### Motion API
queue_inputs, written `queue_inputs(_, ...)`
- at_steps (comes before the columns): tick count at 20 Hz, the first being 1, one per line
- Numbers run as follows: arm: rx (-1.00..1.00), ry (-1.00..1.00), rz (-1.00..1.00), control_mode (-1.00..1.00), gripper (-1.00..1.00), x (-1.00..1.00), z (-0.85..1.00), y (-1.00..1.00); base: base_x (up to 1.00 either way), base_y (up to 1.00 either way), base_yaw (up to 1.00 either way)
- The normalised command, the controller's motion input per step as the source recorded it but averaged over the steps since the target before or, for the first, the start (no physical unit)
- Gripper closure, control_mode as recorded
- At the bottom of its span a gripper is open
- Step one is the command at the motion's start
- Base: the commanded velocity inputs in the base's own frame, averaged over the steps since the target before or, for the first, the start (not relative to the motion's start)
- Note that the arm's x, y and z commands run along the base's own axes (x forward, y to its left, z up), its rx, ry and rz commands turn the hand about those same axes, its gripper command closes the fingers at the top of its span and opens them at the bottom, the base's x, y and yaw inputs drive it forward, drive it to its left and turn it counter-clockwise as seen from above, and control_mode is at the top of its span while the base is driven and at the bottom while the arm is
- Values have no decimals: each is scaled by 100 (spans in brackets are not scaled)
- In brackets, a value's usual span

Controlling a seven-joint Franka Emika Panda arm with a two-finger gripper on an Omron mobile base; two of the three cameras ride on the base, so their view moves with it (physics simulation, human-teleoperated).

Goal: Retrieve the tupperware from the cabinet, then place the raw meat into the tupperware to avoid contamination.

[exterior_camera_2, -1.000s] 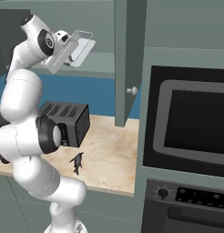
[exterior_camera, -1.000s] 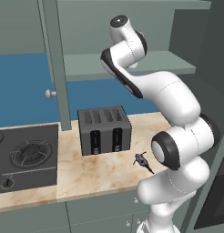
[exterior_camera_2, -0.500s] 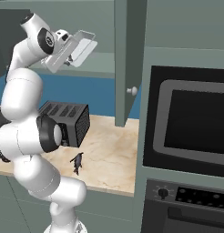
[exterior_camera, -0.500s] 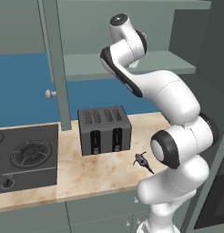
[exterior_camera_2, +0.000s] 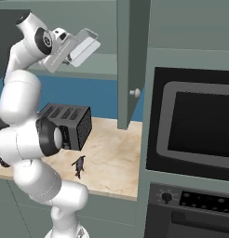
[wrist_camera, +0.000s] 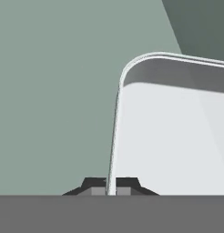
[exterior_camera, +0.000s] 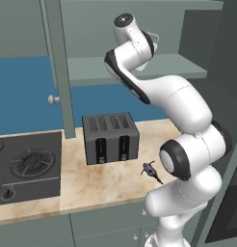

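Note:
The tupperware [exterior_camera_2: 84, 45] is a clear, pale box tilted in the air in front of the cabinet shelf [exterior_camera_2: 100, 65]. My gripper [exterior_camera_2: 71, 50] is shut on its thin wall. In the hand view the box [wrist_camera: 170, 132] spreads to the right, and its rim runs down between my fingertips [wrist_camera: 96, 186], where the gripper [wrist_camera: 111, 187] pinches it. From the left base view the hand hides most of the box [exterior_camera: 154, 37]. The raw meat [exterior_camera: 149, 170] [exterior_camera_2: 79, 166] lies on the marble counter [exterior_camera: 106, 181] in front of the toaster. The cabinet door [exterior_camera: 55, 67] [exterior_camera_2: 130, 60] stands open.
A dark four-slot toaster [exterior_camera: 110, 138] [exterior_camera_2: 67, 125] stands on the counter under the shelf [exterior_camera: 139, 67]. A gas hob [exterior_camera: 24, 164] lies at the left. A built-in oven [exterior_camera_2: 195, 125] fills the right side. The open door's edge hangs close to the arm.
The fingers have stayed shut on the tupperware's wall. The arm and the box have moved a little.

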Motion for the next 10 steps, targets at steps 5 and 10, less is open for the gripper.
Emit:
queue_inputs(5, -1, -8, 0, -100, 100, -22, 3, 18, 0, 0, 0)
queue_inputs(10, 0, -4, 0, -100, 100, -38, 0, 12, 0, 0, 0)
